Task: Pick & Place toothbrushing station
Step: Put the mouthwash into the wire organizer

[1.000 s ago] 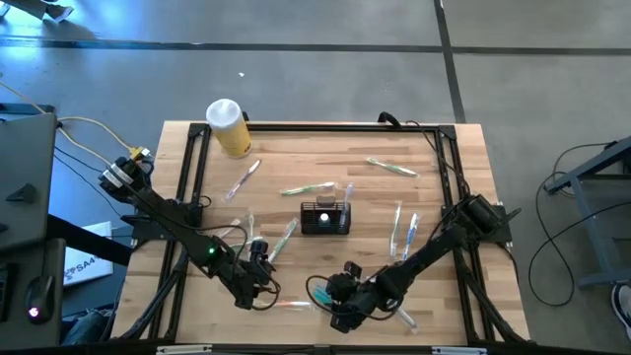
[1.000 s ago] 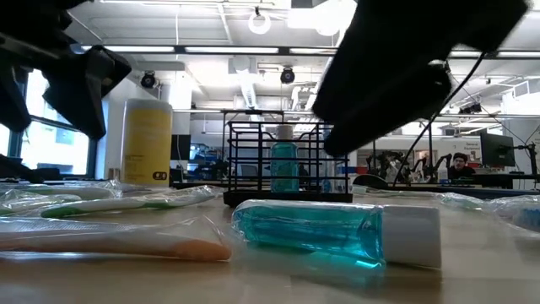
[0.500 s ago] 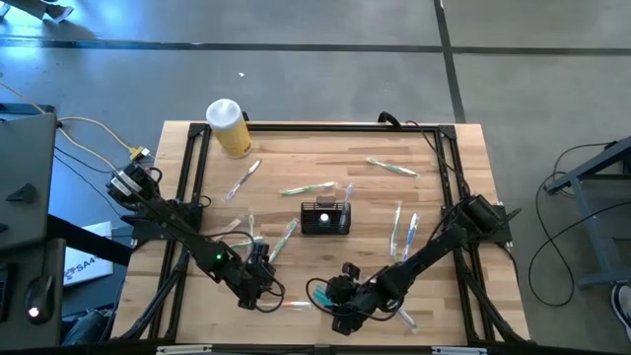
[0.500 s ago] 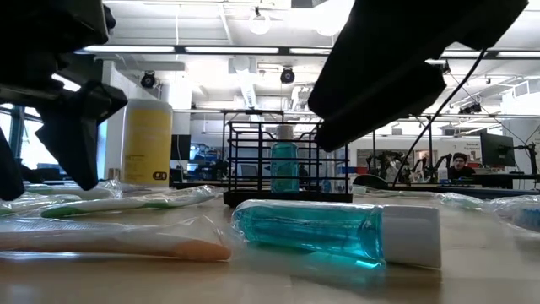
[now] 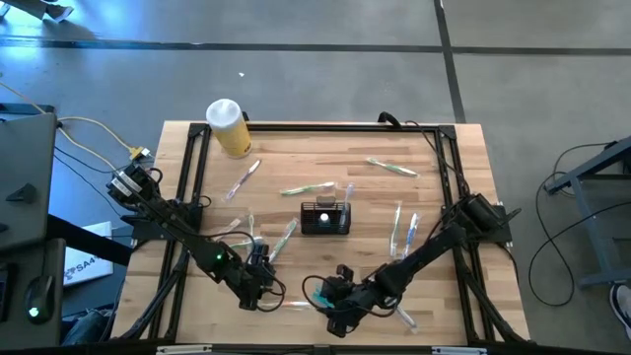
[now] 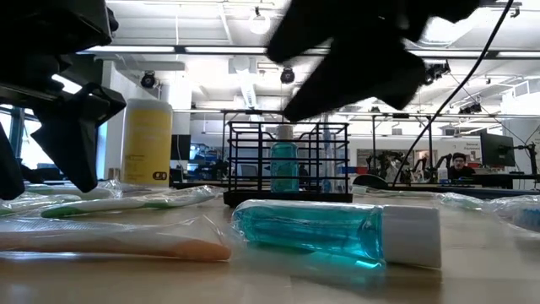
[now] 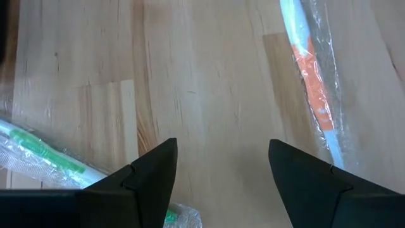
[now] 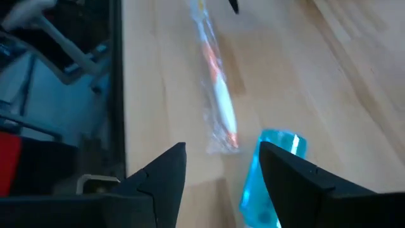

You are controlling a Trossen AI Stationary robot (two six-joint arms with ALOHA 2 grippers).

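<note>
The black caddy stands at the frame's middle (a small bottle inside). Low in the frame, the left gripper and right gripper hover, fingers apart, holding nothing.

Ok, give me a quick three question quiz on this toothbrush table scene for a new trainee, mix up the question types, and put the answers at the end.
1. True or false: the black caddy already holds a small blue bottle.
2. What lies between the open fingers of the left gripper? A) bare wood B) the yellow jar C) the caddy
3. Fill in: the orange-handled wrapped toothbrush lies near the table's ____ edge, between the two grippers.

Key: 1 true; 2 A; 3 front. The right gripper, also open, hovers by the lying blue bottle.
</note>
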